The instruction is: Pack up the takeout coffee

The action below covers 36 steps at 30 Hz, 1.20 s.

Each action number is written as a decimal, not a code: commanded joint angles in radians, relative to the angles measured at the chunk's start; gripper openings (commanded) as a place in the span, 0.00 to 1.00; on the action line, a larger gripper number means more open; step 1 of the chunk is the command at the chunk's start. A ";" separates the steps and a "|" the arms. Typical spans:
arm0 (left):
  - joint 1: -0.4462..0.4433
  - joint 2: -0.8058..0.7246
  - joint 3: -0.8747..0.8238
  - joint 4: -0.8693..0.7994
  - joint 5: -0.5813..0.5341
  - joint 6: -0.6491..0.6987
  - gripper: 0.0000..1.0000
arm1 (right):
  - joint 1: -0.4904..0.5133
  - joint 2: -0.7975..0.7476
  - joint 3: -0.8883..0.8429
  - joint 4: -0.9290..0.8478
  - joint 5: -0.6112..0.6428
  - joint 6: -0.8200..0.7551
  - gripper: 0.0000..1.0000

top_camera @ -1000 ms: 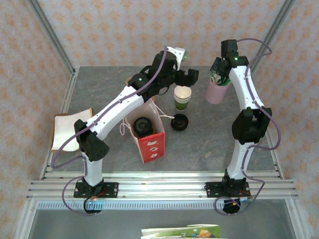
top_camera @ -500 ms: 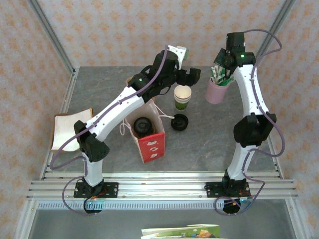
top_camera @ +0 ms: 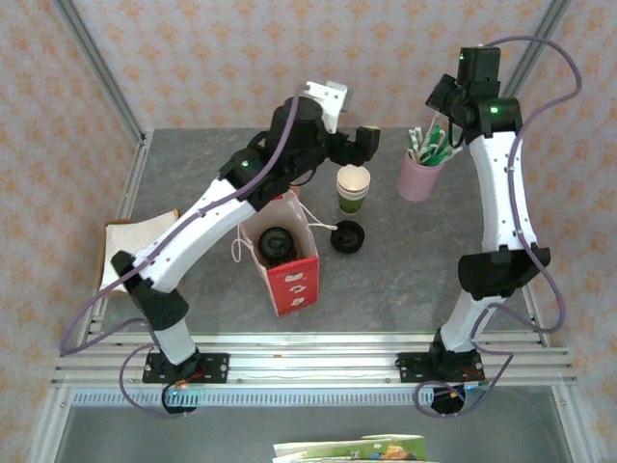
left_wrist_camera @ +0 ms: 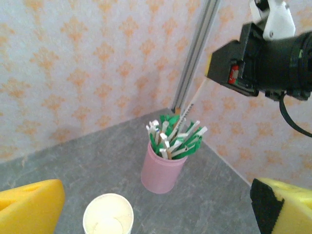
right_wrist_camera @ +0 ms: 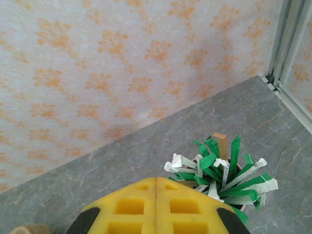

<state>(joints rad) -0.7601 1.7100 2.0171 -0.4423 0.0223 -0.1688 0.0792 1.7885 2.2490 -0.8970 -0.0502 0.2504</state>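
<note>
**Task item.** The takeout coffee [top_camera: 278, 243] stands upright inside the open red paper bag [top_camera: 292, 280]. Its round black lid faces up, below the bag's rim. The bag stands near the centre of the grey table [top_camera: 386, 280], with its cord handles lying out to either side.

**Left arm.** The left gripper [top_camera: 364, 147] is raised over the far centre of the table, just beyond the lidless green cup [top_camera: 353, 189]. Its fingers are spread wide and hold nothing. In the left wrist view the yellow pads [left_wrist_camera: 29, 204] sit at opposite lower corners, with the cup's cream inside between them.

**Right arm.** The right gripper [right_wrist_camera: 156, 181] is raised high at the far right, above the pink cup [top_camera: 420, 176]. Its yellow pads are pressed flat together. In the left wrist view a thin pale stick [left_wrist_camera: 192, 100] runs from the fingers down toward the pink cup. It cannot be confirmed whether the stick is pinched.

**Other items.**
- The pink cup is packed with green and white packets [right_wrist_camera: 214, 168].
- A loose black lid [top_camera: 347, 237] lies on the table, just right of the bag and near of the lidless cup.
- A flat pale sheet [top_camera: 120, 253] lies at the table's left edge.
</note>
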 commanded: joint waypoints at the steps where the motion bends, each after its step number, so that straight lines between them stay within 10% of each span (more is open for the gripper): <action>1: -0.008 -0.100 -0.050 0.061 -0.042 0.043 0.99 | 0.016 -0.079 0.033 -0.030 -0.006 0.012 0.00; 12: -0.012 -0.337 -0.181 0.064 -0.035 0.132 0.99 | 0.063 -0.171 0.132 -0.075 -0.080 0.060 0.00; 36: -0.018 -0.582 -0.400 0.101 0.311 0.587 0.99 | 0.086 -0.309 0.037 0.119 -0.892 0.262 0.00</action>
<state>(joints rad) -0.7685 1.0916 1.5890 -0.3321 0.2638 0.3515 0.1555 1.4963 2.3005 -0.8383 -0.8330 0.4831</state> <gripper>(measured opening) 0.990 0.052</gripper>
